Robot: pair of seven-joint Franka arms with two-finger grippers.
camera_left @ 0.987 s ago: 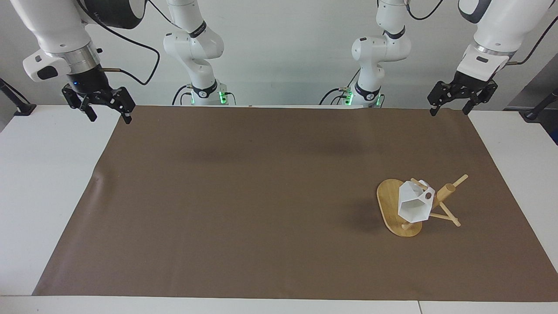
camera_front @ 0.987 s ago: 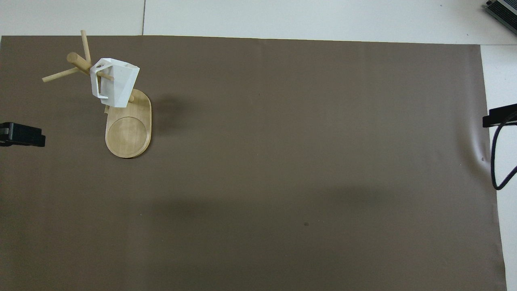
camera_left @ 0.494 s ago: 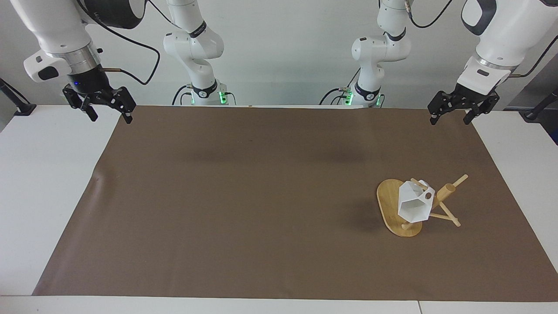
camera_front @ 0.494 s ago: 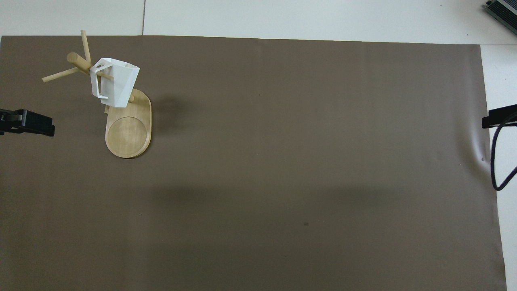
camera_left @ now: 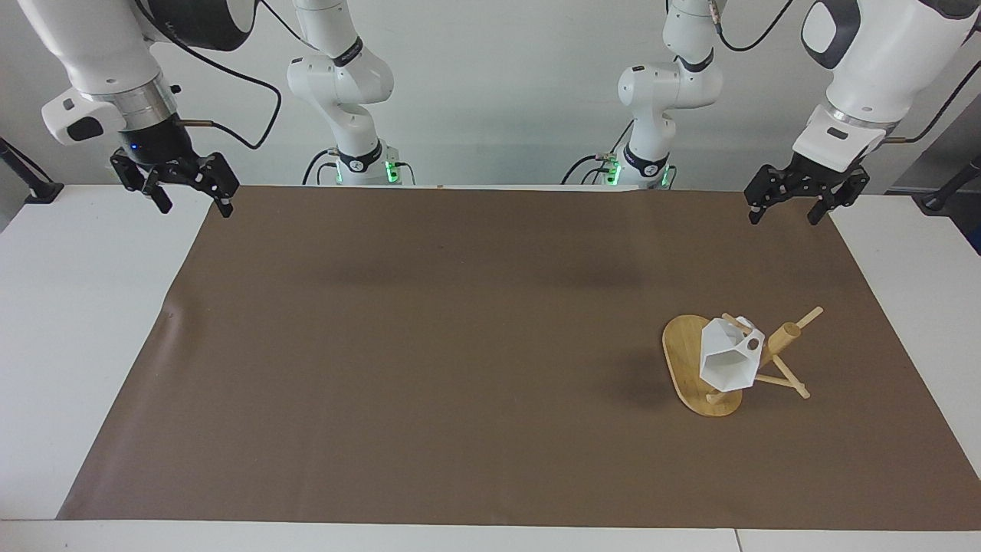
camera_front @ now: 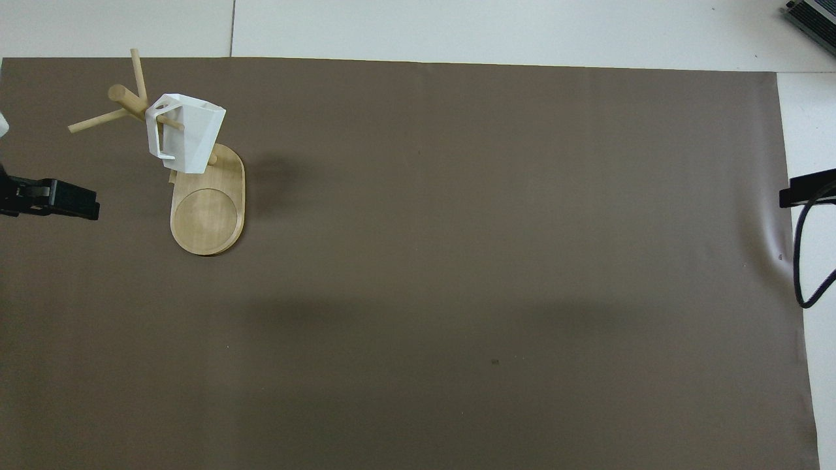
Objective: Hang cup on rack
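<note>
The white faceted cup (camera_left: 726,360) (camera_front: 189,134) hangs by its handle on a peg of the bamboo rack (camera_left: 682,354) (camera_front: 208,215), which stands on the brown mat toward the left arm's end of the table. No gripper touches either. My left gripper (camera_left: 783,217) (camera_front: 60,199) hovers open and empty over the mat's edge at that end, apart from the rack. My right gripper (camera_left: 195,208) (camera_front: 806,188) waits open and empty over the mat's edge at the right arm's end.
A brown mat (camera_left: 460,345) covers most of the white table (camera_left: 84,322). A black cable (camera_front: 800,261) loops over the table at the right arm's end. The two arm bases (camera_left: 360,165) stand at the robots' edge.
My left gripper has moved a little out over the mat, toward the rack. The cup, the rack and the right arm have stayed where they were.
</note>
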